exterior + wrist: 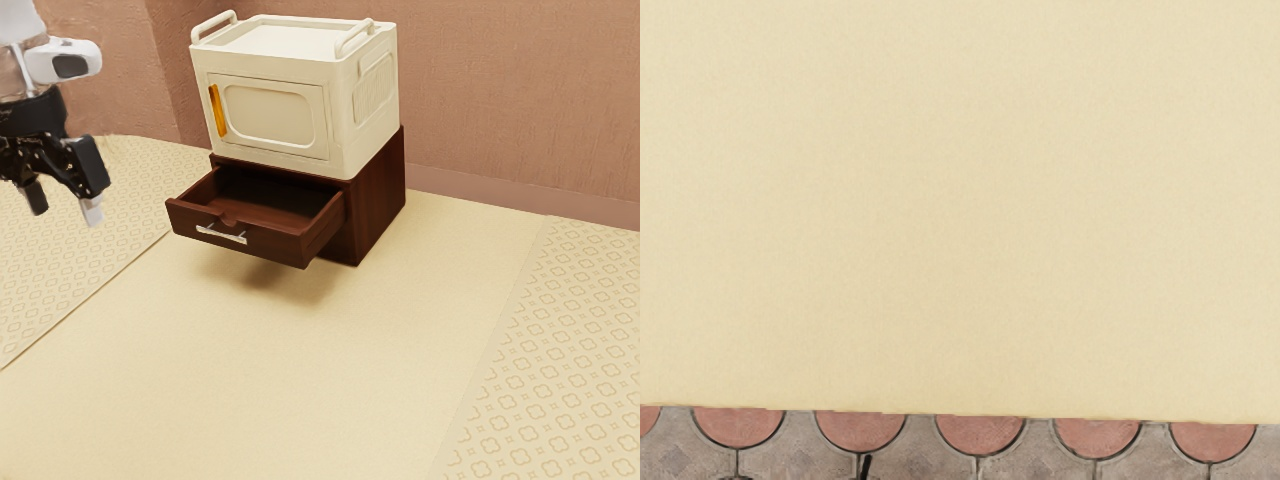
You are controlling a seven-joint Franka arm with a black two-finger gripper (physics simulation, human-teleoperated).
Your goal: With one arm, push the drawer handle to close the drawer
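Fingers (92, 212) wide apart, nothing btwn them, hanging off toward the exterior view's left, well apart from the handle. Below the hand it's plain bench (960, 200), then its edge w/ tiled floor (980, 462) past it.

Next out: handle (222, 235), thin metal bar on the drawer front (278, 248). Looks stiff + smooth, so a fingertip could skid off. No grasp req'd IMO: bring fingers together, press mid-bar, or on the front right beside it if the bar slips.

Drawer (282, 195) is out of the cabinet (382, 190), overhanging the bench, open top up. Looks like rigid wood, empty, prob light on its runners; off-ctr push might bind it. Go slow, square to the front.

Orientation: drawer points out to the exterior view's lower left; the push goes opposite, back into the cabinet. Handle's long axis runs crosswise to that travel, along the front, approx level.

Furthest: cabinet w/ white box (372, 130) on top. Box wt prob helps anchor it, but a hard shove could shift both. Not fragile AFAICT.
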